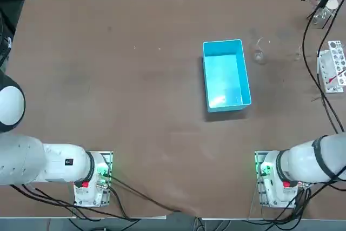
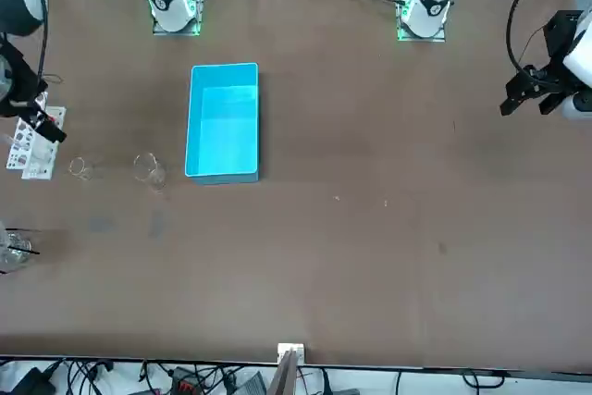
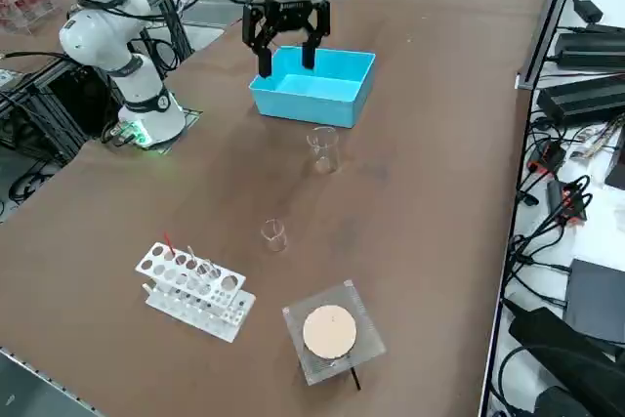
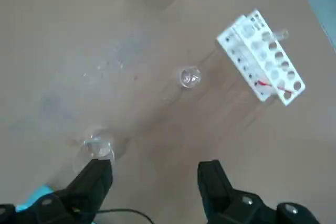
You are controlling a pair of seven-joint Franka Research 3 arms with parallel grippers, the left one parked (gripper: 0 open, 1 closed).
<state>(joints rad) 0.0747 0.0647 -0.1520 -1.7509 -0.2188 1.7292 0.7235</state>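
My right gripper [image 3: 286, 54] hangs open and empty, high above the table. Its two black fingers [image 4: 100, 174] show in the wrist view with bare table between them. Below it stand two clear glass beakers. The larger beaker [image 4: 97, 148] [image 3: 322, 148] lies closest to one finger in the wrist view, and the smaller beaker [image 4: 189, 77] [image 3: 273, 233] stands farther off. A white test-tube rack [image 4: 262, 61] [image 3: 190, 290] with a red-marked tube stands beyond the small beaker. The gripper touches none of them.
An open blue bin [image 1: 227, 77] [image 3: 314, 85] sits mid-table, beside the larger beaker [image 1: 258, 55]. A clear square plate with a tan disc [image 3: 330, 331] lies near the rack at the table's far right end. Cables run along the table edges.
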